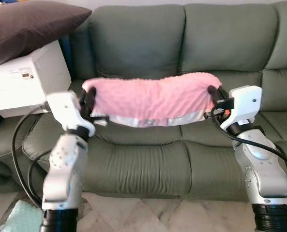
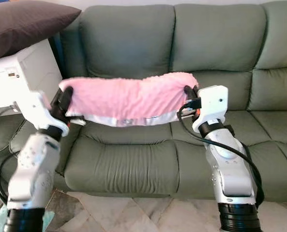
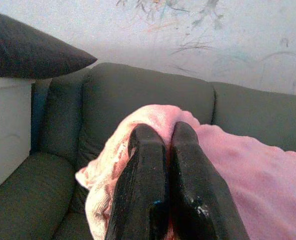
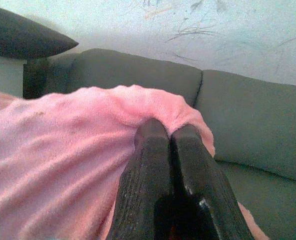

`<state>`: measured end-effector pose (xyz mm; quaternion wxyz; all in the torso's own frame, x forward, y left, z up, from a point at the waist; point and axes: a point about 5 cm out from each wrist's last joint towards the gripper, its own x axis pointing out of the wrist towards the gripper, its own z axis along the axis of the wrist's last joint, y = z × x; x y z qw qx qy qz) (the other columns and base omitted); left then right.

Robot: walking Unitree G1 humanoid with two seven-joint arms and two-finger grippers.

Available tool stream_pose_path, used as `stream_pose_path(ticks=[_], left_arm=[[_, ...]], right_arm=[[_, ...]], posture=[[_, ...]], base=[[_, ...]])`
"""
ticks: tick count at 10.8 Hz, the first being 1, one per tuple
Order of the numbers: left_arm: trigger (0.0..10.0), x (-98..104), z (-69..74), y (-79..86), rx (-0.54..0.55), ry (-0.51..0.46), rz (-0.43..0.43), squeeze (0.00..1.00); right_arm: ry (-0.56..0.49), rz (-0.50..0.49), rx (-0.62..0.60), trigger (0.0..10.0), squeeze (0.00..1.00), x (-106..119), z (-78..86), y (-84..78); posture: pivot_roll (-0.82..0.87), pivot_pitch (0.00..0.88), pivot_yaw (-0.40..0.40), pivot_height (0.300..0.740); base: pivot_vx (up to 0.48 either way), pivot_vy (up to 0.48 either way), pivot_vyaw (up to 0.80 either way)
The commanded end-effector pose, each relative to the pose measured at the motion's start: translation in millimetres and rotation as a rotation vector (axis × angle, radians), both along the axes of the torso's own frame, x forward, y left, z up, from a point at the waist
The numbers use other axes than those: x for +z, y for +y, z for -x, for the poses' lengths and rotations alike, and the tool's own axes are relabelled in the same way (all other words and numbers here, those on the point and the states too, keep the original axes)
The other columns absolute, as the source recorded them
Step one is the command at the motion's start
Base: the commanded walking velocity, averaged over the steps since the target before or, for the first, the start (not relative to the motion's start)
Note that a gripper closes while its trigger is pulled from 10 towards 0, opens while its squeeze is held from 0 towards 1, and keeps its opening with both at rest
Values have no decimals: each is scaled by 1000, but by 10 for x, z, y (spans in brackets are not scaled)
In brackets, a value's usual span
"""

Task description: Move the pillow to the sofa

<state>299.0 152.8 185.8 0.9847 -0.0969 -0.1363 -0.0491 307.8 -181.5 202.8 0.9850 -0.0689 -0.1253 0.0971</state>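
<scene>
A pink fuzzy pillow (image 1: 150, 100) with a white underside hangs stretched between my two grippers, above the seat of the green sofa (image 1: 148, 159). My left gripper (image 1: 88, 99) is shut on the pillow's left end, and the left wrist view shows its black fingers (image 3: 148, 185) pressed together on the pink fabric (image 3: 267, 185). My right gripper (image 1: 214, 95) is shut on the right end. In the right wrist view its fingers (image 4: 160, 185) pinch the pink cover (image 4: 58, 165). The pillow sags a little in the middle.
A white box-like appliance (image 1: 24, 79) stands on the sofa's left end with a dark brown cushion (image 1: 29, 24) on top. The sofa's middle and right seats (image 1: 279, 121) lie bare. Pale tiled floor (image 1: 148, 215) runs in front.
</scene>
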Motion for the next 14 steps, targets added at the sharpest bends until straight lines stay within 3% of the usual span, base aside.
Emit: stream_pose_path(ticks=[1,2,3,4,5,6,9,10,14], left_arm=[[2039,115,45,6,29,-59,-19,0],[3569,109,95,-3,53,-74,-55,0],[3412,121,167,38,121,-94,-89,0],[4157,92,224,71,162,-82,-96,0],[6157,-12,252,75,159,-34,-76,0],[6471,-67,265,49,139,-10,-67,0],[3020,-163,198,-93,34,58,-25,0],[0,-139,173,-132,-4,54,-7,0],[0,-111,128,-95,-26,57,13,0]], right_arm=[[-37,-24,-12,10000,0,92,30,-8],[-22,-57,-24,10000,0,80,34,-19],[-7,-82,-35,10000,0,58,53,-26],[16,-99,-33,10000,0,13,75,-6],[41,-121,-32,10000,0,-33,87,12],[60,-134,-30,10000,0,-63,91,27],[78,-150,-29,10000,0,-73,102,33],[80,-147,-29,10000,0,-75,111,35],[90,-148,-35,10000,0,-85,141,22]], posture=[[-112,24,19,740],[-108,24,18,740],[-103,23,16,740],[-94,26,12,740],[-92,26,10,740],[-91,24,11,740],[-101,25,18,740],[-105,27,21,740],[-109,32,29,740]], base=[[0,0,0],[0,0,0],[0,0,0],[0,0,0],[0,0,0],[0,0,0],[0,0,0],[0,0,0],[206,0,0]])
